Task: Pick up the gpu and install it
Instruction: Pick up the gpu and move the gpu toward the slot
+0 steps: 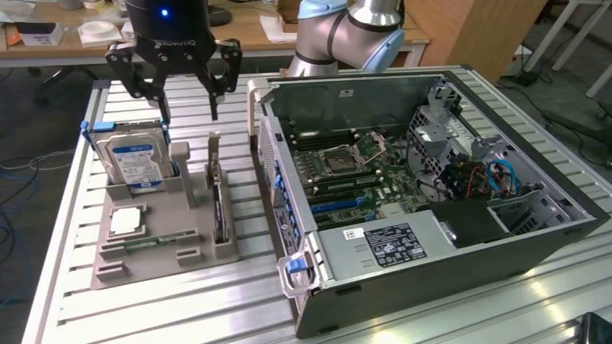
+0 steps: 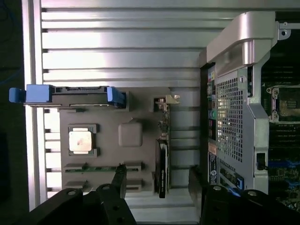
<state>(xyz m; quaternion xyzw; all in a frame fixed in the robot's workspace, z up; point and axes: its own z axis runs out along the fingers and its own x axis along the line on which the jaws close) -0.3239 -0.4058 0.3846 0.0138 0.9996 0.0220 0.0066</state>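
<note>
The gpu [image 1: 218, 197] stands on edge in a slot of the grey holder tray [image 1: 182, 208], its silver bracket end toward the far side. From the wrist view the gpu [image 2: 162, 157] is a thin dark strip with its black cooler facing the computer case. My gripper [image 1: 188, 107] hangs above the gpu. Its fingers are apart with nothing between them. In the wrist view my gripper [image 2: 157, 180] straddles the card from above without touching it.
A hard drive [image 1: 139, 161] with blue rails stands in the tray, with a CPU [image 1: 126, 221] and a memory stick [image 1: 153, 242] lying nearer. The open computer case [image 1: 431, 179] lies on the exterior view's right, motherboard exposed. All rest on a slatted aluminium table [image 1: 191, 315].
</note>
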